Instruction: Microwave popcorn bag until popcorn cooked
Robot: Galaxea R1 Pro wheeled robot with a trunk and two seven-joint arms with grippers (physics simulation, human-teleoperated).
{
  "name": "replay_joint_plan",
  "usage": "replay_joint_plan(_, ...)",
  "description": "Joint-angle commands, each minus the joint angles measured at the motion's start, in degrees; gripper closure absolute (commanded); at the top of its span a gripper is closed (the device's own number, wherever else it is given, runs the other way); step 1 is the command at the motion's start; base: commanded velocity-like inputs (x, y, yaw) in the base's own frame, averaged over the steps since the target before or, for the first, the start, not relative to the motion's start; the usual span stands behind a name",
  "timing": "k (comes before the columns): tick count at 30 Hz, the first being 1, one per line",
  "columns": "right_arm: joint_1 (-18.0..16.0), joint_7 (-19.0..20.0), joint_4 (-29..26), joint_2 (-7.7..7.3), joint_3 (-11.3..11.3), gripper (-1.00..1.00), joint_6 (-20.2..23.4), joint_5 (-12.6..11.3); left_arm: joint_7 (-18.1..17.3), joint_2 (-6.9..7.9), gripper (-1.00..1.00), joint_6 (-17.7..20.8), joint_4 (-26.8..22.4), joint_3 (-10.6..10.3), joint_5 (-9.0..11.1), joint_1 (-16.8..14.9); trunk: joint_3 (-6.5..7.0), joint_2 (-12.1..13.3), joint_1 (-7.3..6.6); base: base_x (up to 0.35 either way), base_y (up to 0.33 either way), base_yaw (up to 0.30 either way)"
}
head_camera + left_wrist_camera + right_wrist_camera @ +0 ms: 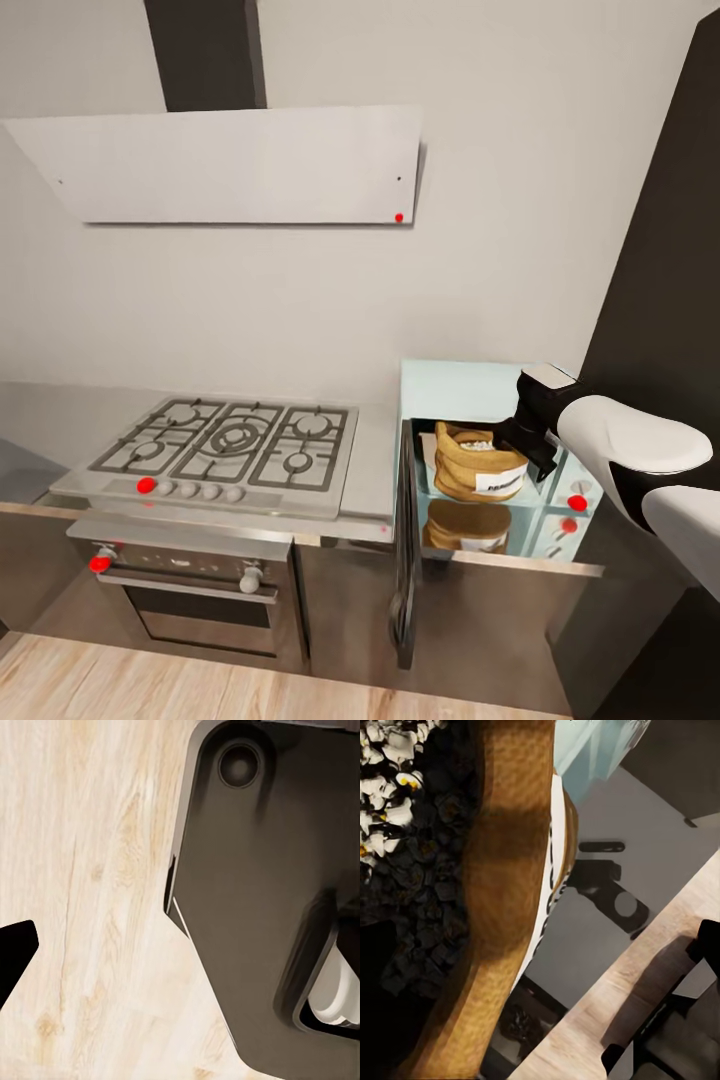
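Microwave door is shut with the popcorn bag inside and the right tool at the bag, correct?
Not quite: the microwave door is open, swung out toward the camera on its hinge, as the head view shows. The rest holds: the popcorn bag sits inside the cavity, and the right tool is at the bag's side.

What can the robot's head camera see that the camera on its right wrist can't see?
The head view takes in the whole kitchen corner: the gas hob, the steel oven under it, the grey hood on the wall, and the mint-blue microwave with its dark door swung open. The right arm reaches to the popcorn bag sitting inside.

The right wrist view is far closer: you can see the popcorn, white bits among dark kernels, and wooden floor.

Both show the tan bag and pale blue microwave wall.
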Motion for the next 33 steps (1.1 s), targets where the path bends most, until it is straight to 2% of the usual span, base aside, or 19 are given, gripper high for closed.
replay_joint_plan(1, -0.05, -0.19, -0.06, 0.00, 0.31, -1.00, 0.45, -0.41, 0.07, -0.01, -1.00, -0.03, -0.06, 0.23, 0.06, -0.01, -0.03, -0.12, 0.04, 0.000, 0.000, 0.000)
replay_joint_plan(33, -0.05, 0.05, -0.06, 0.05, 0.03, -1.00, 0.36, -0.38, 0.07, -0.10, -1.00, -0.03, -0.06, 0.19, 0.05, -0.01, 3.02, -0.12, 0.04, -0.004, 0.000, 0.000)
